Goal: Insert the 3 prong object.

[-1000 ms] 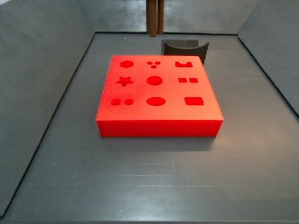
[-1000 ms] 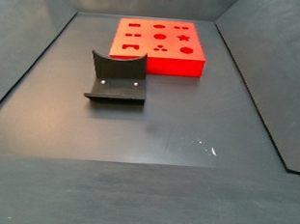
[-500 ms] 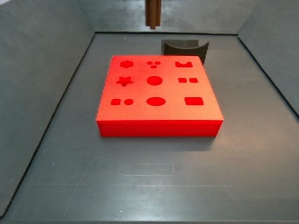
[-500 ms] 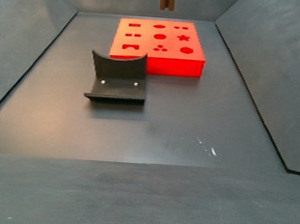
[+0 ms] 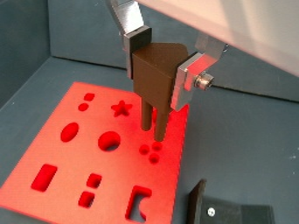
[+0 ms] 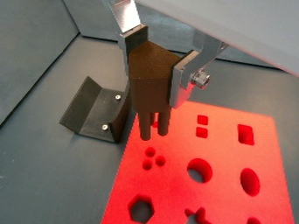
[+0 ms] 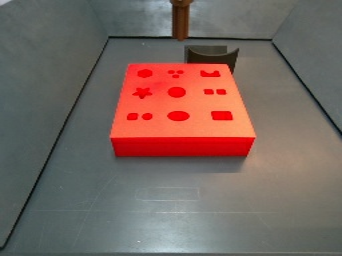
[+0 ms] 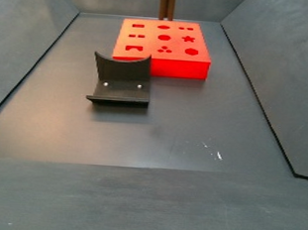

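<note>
My gripper (image 5: 162, 63) is shut on the 3 prong object (image 5: 155, 80), a brown wooden piece with narrow rods pointing down. It also shows in a wrist view (image 6: 149, 80), held by the gripper (image 6: 156, 68). The prongs hang above the red block (image 5: 70, 171) near a cluster of three small round holes (image 5: 149, 154), without touching. In both side views only the piece shows at the top edge (image 7: 179, 18) (image 8: 166, 1), above the far side of the red block (image 7: 178, 140) (image 8: 160, 66).
The red block has several differently shaped holes. The dark fixture (image 8: 120, 80) stands on the grey floor beside the block and also shows in a side view (image 7: 211, 53) and in a wrist view (image 6: 93, 109). Grey walls enclose the floor.
The held piece has come lower into view in both side views over the last half second and shifted slightly sideways. Block and fixture have not moved.
</note>
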### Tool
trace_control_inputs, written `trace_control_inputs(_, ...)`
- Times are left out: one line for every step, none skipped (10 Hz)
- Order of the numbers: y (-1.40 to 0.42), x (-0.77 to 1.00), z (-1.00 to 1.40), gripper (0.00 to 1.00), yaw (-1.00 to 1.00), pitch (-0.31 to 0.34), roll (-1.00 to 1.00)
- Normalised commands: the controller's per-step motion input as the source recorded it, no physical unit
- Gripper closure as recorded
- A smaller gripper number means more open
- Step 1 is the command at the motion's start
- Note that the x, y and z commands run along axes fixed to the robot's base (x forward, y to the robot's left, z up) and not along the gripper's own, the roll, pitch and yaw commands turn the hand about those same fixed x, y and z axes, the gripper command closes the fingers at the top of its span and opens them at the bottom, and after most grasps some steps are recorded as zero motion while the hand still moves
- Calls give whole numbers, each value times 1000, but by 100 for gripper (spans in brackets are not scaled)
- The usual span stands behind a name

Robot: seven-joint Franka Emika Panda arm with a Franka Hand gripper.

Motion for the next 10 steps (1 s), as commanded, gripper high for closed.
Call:
trace_control_inputs(0,340,-160,100,434,23,114)
trace_control_inputs(0,0,0,100,37,0,27)
trace_control_inputs(49,0,0,100,0,0,-7)
trace_control_inputs(0,0,0,100,60,0,0)
trace_control_inputs(0,200,-440,100,0,306,114)
trace_control_inputs(69,374,-131,100,-214,490,97)
trace_control_inputs(106,306,-40,100,-229,500,103)
trace_control_inputs(0,506,-263,100,-206,429,43)
trace_control_inputs(0,137,0,100,-134,24,-47)
trace_control_inputs(0,0,-23,100,0,0,0)
